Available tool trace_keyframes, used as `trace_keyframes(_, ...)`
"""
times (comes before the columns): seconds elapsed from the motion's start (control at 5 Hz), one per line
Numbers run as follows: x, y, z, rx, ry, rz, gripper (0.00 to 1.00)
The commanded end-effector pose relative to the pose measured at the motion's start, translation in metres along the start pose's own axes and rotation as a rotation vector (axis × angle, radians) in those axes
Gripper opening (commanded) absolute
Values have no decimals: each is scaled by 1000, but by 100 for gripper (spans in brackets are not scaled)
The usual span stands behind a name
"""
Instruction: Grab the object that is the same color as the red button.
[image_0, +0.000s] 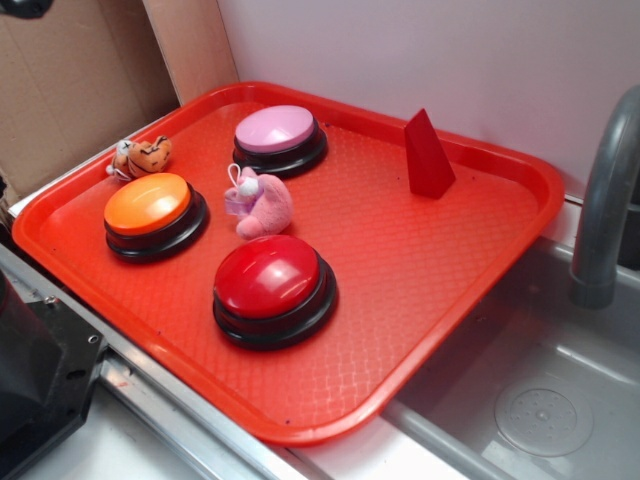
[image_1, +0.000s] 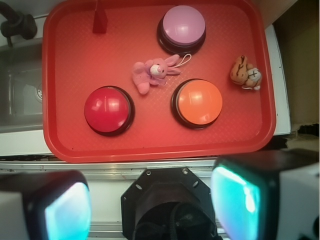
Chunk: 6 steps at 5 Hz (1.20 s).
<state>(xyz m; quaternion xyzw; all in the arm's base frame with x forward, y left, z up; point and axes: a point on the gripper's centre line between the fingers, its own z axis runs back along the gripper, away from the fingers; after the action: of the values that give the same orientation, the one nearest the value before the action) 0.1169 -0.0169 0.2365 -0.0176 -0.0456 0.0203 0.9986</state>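
The red tray (image_0: 470, 290) takes up most of both views, its textured floor carrying everything of interest; no brand, label or writing can be read on it or on anything else. Beside it lies a grey sink (image_0: 560, 400) with a round drain, and a grey faucet (image_0: 605, 210) rises at its edge near the tray's corner. Brown cardboard (image_0: 70, 80) stands behind the tray's far side.

On the tray, the red button (image_0: 268, 277) sits nearest the front rim on its black base, glossy and domed. The orange button (image_0: 148, 204) is beside it, and the pink button (image_0: 274, 130) lies farther back. Between the three rests a pink plush toy (image_0: 260, 204) — close to the red button but not touching it. A smaller orange plush toy (image_0: 142, 156) lies near the tray's rim, by the orange button.

The object (image_0: 428, 155) — a small dark red wedge — stands upright near the tray's back corner, well apart from the buttons, with bare tray floor all around it.

In the wrist view the gripper (image_1: 150, 205) hangs off the tray, over the metal edge in front of it, its two fingers (image_1: 240, 200) spread wide and holding nothing.
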Motion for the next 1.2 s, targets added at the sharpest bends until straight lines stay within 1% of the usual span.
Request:
trace_keyframes(0.0, 0, 0, 0, 0, 0, 0, 100)
trace_keyframes(0.2, 41, -2, -21, -5, -31, 4, 100)
trace_keyframes(0.4, 74, -6, -40, 28, -109, 93, 100)
trace_keyframes(0.6, 107, -15, -63, 29, -183, 146, 100)
trace_keyframes(0.8, 138, -29, -92, -13, -289, 146, 100)
trace_keyframes(1.0, 165, -49, -119, -26, -375, 126, 100)
